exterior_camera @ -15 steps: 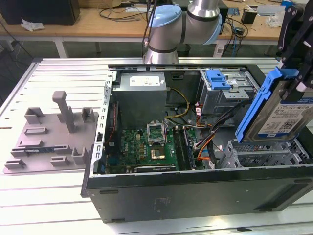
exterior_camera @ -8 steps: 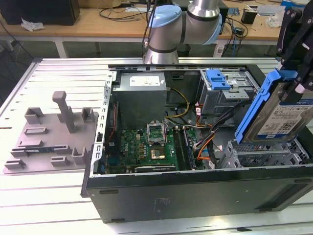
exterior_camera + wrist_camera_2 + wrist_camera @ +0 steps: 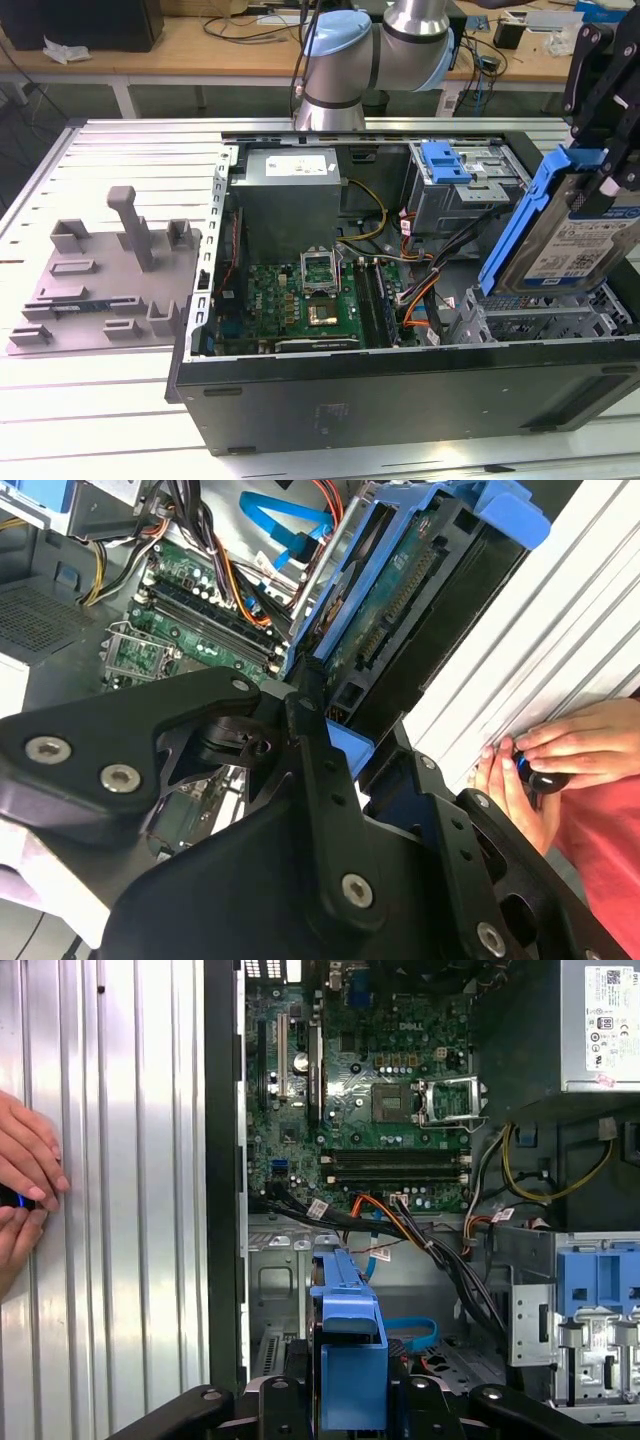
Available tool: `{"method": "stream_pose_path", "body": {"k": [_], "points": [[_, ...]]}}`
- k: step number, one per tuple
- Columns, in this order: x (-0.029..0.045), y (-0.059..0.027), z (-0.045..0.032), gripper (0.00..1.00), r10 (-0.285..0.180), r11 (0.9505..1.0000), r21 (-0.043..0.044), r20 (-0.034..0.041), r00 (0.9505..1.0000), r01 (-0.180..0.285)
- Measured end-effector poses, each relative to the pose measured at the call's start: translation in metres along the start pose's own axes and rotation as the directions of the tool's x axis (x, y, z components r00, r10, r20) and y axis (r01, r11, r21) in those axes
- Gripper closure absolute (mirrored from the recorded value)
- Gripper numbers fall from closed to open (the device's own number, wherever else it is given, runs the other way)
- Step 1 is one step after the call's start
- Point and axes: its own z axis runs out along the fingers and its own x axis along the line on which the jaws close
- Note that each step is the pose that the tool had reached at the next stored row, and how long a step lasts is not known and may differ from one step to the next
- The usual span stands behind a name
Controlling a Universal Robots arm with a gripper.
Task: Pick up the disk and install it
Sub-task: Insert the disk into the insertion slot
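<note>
Ribbed metal surface (image 3: 110, 160), wooden benches (image 3: 200, 45) behind, open computer case (image 3: 400, 400) on it.
We see the fingers (image 3: 618, 150) clamped on the disk (image 3: 575, 245), silver with white-and-blue label and blue rail, tilted above the case's drive bay (image 3: 540, 320) at the exterior view's right.

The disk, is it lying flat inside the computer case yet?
No, in the exterior view the gripper holds the disk steeply tilted over the drive cage.

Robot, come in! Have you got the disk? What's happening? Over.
Gripper shut on the disk. Disk tilted over the drive cage, not yet seated. Person's hand resting outside the computer case.
</note>
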Motion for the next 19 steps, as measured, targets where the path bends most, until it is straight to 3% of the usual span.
{"method": "stream_pose_path", "body": {"k": [19], "points": [[0.0024,-0.0002,0.0062,0.63,0.000,1.0000,0.0000,0.0000,1.0000,0.000]]}}
